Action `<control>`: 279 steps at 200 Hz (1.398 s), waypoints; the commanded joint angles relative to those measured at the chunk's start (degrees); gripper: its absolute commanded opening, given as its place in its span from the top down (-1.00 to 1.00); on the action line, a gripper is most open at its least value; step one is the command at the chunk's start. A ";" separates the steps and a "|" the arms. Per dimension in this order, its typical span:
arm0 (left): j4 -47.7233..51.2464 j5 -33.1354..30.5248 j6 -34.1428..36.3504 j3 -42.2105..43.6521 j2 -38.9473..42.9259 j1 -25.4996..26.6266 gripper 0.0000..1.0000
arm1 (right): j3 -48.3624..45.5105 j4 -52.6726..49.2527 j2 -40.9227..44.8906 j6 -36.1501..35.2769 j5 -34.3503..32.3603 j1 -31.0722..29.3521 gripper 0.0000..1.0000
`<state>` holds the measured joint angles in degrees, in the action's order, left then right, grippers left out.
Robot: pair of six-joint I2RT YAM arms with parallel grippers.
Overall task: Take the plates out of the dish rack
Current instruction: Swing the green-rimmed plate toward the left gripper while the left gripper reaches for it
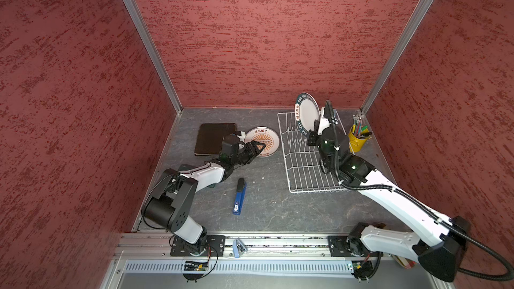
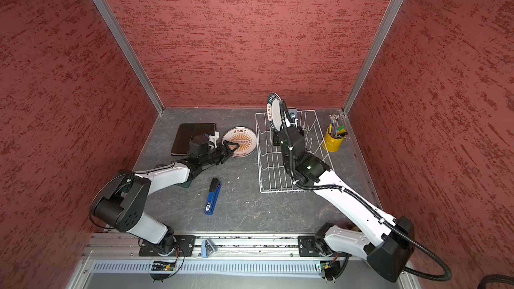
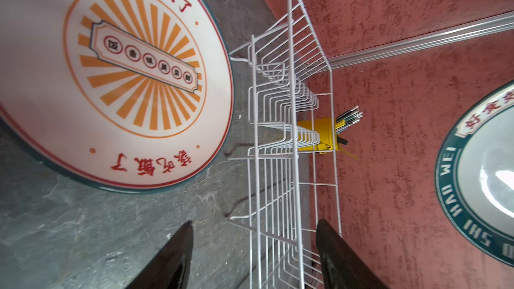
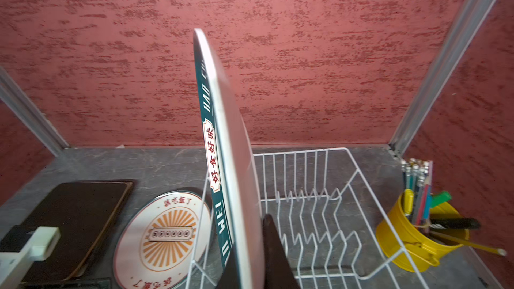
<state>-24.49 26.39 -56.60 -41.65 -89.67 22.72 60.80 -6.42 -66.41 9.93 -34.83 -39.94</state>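
Three red walls (image 1: pixel 250 37), grey tabletop (image 1: pixel 272 207); left hand (image 1: pixel 258 145) apart, right hand (image 1: pixel 315 128) clamped on plate (image 1: pixel 307 112).

Right of centre, the right pincer (image 1: pixel 316 130) clamps a dark-rimmed plate (image 1: pixel 308 112) upright over the dish rack (image 1: pixel 301 168); mid-frame, the spread left pincer (image 1: pixel 258 147) hovers over a sunburst plate (image 1: pixel 271 140).

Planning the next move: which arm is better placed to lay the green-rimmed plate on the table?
Right. The right gripper is shut on the green-rimmed plate, upright over the dish rack. The left gripper hangs open and empty above the sunburst plate, so it would need a handover first.
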 commanded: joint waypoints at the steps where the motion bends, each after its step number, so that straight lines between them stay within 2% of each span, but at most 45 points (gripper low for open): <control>1: -6.90 4.19 -3.59 0.43 -0.18 -0.48 -0.40 | -1.47 5.61 0.27 4.76 8.15 -0.05 1.00; 40: -9.58 5.69 -5.46 0.77 -0.18 -0.81 -0.41 | -3.92 7.63 -1.11 8.44 15.17 -0.05 1.00; 77: -19.00 8.38 -10.55 2.35 -3.09 -2.06 -0.41 | -3.58 7.24 -3.30 11.25 18.66 -0.04 1.00; 115: -23.04 8.93 -12.71 2.71 -5.14 -2.07 -0.42 | -4.11 7.83 -5.14 13.44 22.35 -0.04 1.00; 219: -23.89 9.21 -12.48 2.92 -5.25 -2.14 -0.42 | -6.10 11.09 -8.29 19.06 27.50 -0.05 1.00; 252: -28.51 9.44 -14.51 4.19 -6.33 -2.84 -0.38 | -6.22 10.91 -8.36 20.87 27.83 0.35 1.00; 279: -32.29 10.65 -16.39 4.07 -7.94 -3.08 -0.32 | -6.21 11.63 -9.05 23.00 32.78 1.16 1.00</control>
<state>-51.48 35.16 -71.02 -37.95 -95.85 20.10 54.57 0.12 -75.24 29.91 -6.96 -39.48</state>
